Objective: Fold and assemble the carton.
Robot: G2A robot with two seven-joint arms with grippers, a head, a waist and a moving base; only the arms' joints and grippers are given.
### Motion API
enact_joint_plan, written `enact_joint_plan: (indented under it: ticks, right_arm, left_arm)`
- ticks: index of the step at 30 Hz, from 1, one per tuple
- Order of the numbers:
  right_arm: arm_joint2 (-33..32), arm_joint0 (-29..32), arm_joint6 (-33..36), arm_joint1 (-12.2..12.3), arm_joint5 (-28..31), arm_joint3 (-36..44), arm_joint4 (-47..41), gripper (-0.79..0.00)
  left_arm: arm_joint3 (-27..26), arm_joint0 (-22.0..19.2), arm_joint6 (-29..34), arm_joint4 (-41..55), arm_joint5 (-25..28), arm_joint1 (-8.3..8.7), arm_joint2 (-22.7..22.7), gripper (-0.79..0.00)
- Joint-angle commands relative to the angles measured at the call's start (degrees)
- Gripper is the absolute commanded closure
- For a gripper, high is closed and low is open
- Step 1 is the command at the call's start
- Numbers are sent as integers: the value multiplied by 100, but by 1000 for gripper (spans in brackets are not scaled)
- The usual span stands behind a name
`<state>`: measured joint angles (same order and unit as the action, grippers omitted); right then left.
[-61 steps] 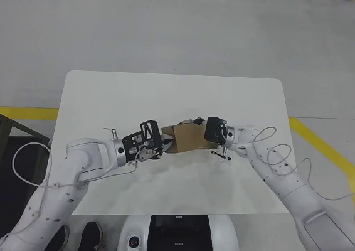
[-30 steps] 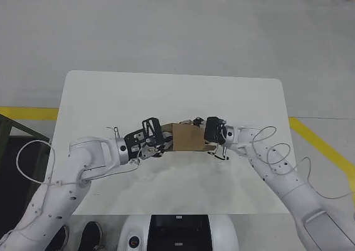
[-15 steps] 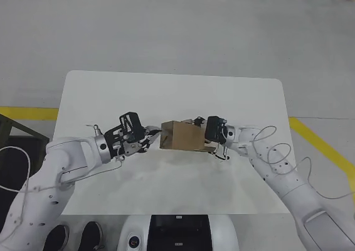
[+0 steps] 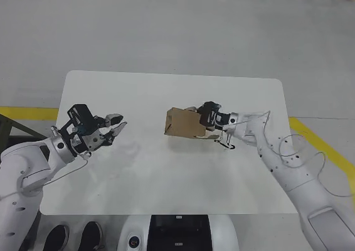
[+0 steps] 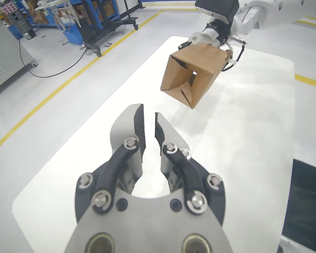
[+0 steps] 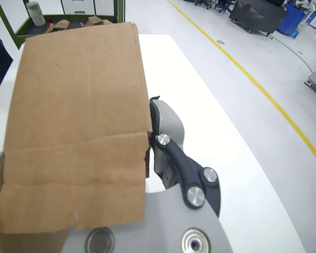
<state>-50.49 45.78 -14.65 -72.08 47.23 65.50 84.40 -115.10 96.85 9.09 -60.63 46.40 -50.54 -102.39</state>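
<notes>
1. At the left pincer (image 4: 118,122) we see two fingers a little apart with nothing between them. It hangs over the worktop (image 4: 165,182), well apart from the carton (image 4: 182,122).
2. Ahead of that pincer, to the right of the line its fingers point along, the carton is a brown cardboard sleeve. It appears to be held clear of the worktop, with its shadow beneath it.
3. Its open end faces the left pincer. From the left wrist we look right into that mouth, where inner flaps stand partly folded in.
4. Its long axis runs roughly from one pincer to the other, so we judge the left pincer would meet the open end head-on.
5. At the carton's far end the right pincer (image 4: 204,118) is clamped on the cardboard. One finger (image 6: 166,122) lies against a side wall; the other is hidden by the carton.
6. We judge the right arm to be the holder and the left, though farther off, the one free to work the flaps.
</notes>
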Motion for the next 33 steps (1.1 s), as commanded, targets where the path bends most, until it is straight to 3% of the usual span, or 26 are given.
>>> enact_joint_plan:
  ticks: [1, 8, 17, 33]
  right_arm:
    - [-85, -141, 764, -2, 133, 119, -259, 0]
    - [-76, -851, 3422, -138, -53, 161, -1351, 0]
    - [588, -1597, 6458, -467, -649, -238, -2681, 0]
    - [641, -1657, 6632, -511, -740, -262, -2893, 0]
  left_arm:
    - [-2, -1, 3, 0, 0, 0, 6, -785]
    - [-2, -1, 3, 0, 0, 0, 6, -785]
    - [-2, -1, 3, 0, 0, 0, 6, -785]
    - [-2, -1, 3, 0, 0, 0, 6, -785]
